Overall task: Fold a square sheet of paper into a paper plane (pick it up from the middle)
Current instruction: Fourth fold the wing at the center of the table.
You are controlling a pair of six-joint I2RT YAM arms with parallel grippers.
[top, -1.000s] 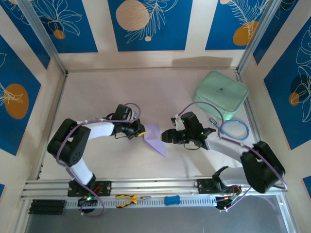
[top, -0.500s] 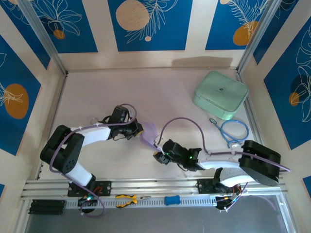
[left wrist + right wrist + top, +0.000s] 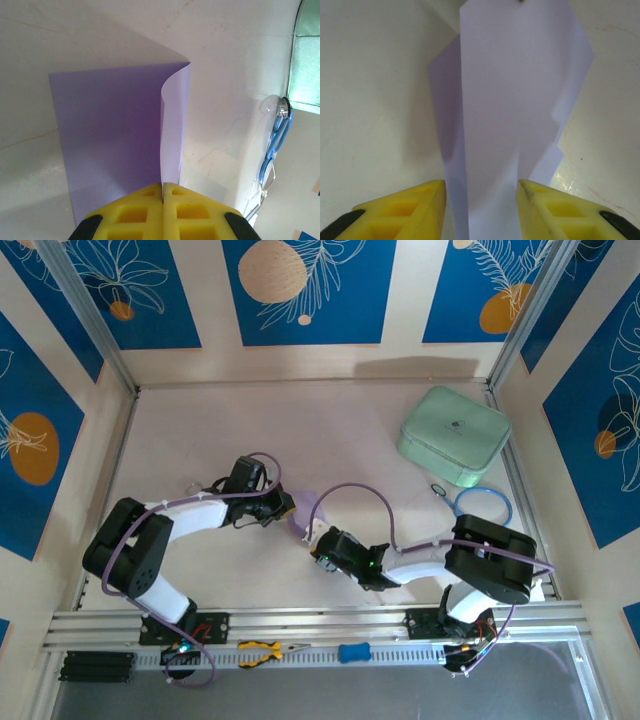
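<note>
The square sheet of paper (image 3: 306,508), pale lavender, lies folded in layers in the middle of the table. My left gripper (image 3: 284,508) is at its left side and shut on a raised, curling edge of the paper (image 3: 172,125); the yellow pads (image 3: 145,212) meet with the sheet pinched between them. My right gripper (image 3: 318,543) sits at the paper's near end. In the right wrist view its jaws stand open, the long folded strip (image 3: 510,100) runs between the two yellow fingertips (image 3: 425,200), and the right gripper (image 3: 481,189) straddles it closely.
A mint-green rounded case (image 3: 455,435) sits at the back right. A blue stethoscope lies in front of it, seen also in the left wrist view. Yellow pliers (image 3: 262,649) and a blue piece (image 3: 353,651) rest on the front rail.
My right arm has swung left and nearer, from beside the paper's right to its near end, and its jaws have narrowed around the strip. The left gripper has kept its hold.
</note>
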